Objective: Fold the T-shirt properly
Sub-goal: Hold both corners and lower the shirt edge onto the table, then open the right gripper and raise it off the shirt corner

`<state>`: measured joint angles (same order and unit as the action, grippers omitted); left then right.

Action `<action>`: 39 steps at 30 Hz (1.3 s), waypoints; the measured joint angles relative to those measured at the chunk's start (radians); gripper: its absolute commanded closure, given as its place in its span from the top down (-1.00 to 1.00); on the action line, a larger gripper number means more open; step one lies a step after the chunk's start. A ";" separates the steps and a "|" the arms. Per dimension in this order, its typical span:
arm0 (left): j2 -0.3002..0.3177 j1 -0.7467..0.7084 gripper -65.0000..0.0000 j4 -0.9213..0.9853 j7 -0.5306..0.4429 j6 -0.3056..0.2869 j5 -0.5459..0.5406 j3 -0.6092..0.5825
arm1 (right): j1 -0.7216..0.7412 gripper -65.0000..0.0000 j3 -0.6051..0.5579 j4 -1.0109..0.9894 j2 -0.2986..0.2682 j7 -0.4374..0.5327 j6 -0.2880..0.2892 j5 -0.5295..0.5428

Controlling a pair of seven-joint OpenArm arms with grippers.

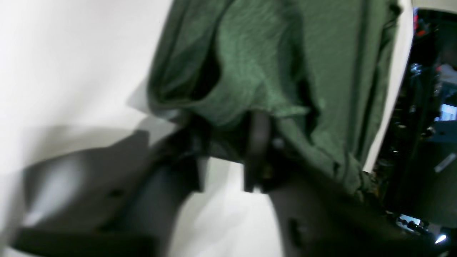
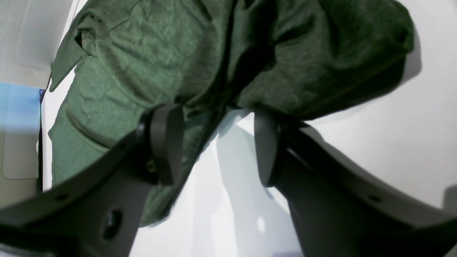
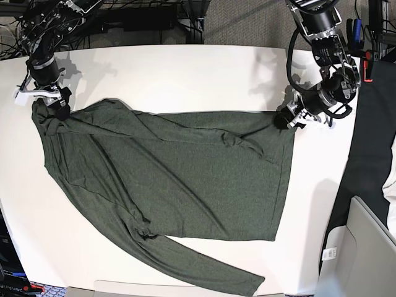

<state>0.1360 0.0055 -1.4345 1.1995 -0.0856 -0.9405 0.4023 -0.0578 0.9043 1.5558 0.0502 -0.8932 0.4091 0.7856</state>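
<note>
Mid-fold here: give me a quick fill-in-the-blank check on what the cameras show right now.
1. The T-shirt lies spread out on a ____ table.
2. The right claw has its jaws ____ at the shirt's edge.
3. The left claw sits at a ____ of the shirt.
Missing words: white; open; corner.

White table (image 3: 185, 68) with one garment on it.
The dark green T-shirt (image 3: 185, 185) lies spread across the frame's middle, one long sleeve reaching toward the lower edge.
</note>
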 measured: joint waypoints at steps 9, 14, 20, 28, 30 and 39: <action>-0.002 -0.019 -0.97 -0.032 0.005 0.027 0.014 -0.003 | -0.035 0.01 0.001 0.000 -0.003 -0.005 0.089 0.032; -0.003 -0.035 -0.97 -0.063 0.011 0.033 0.018 -0.003 | -0.022 0.01 0.001 0.000 -0.003 -0.004 0.090 0.040; -0.003 -0.068 -0.97 -0.087 0.010 0.031 0.014 -0.005 | 0.042 0.00 0.037 -0.074 -0.004 0.001 0.092 0.037; -0.003 -0.082 -0.97 -0.097 0.008 0.030 0.011 -0.003 | 0.109 -0.01 0.058 -0.169 -0.018 0.035 0.112 0.043; -0.003 -0.084 -0.97 -0.097 0.008 0.030 0.011 -0.003 | 0.125 -0.04 0.058 -0.188 -0.023 0.042 0.115 0.037; -0.003 -0.097 -0.97 -0.115 0.008 0.030 0.014 -0.003 | 0.146 -0.65 0.057 -0.201 -0.024 0.042 0.116 0.011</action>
<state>0.1329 -0.0914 -1.5494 1.2079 -0.0555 -0.9264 0.3992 0.0887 0.9615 1.3552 0.0257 -0.8513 0.5251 0.7971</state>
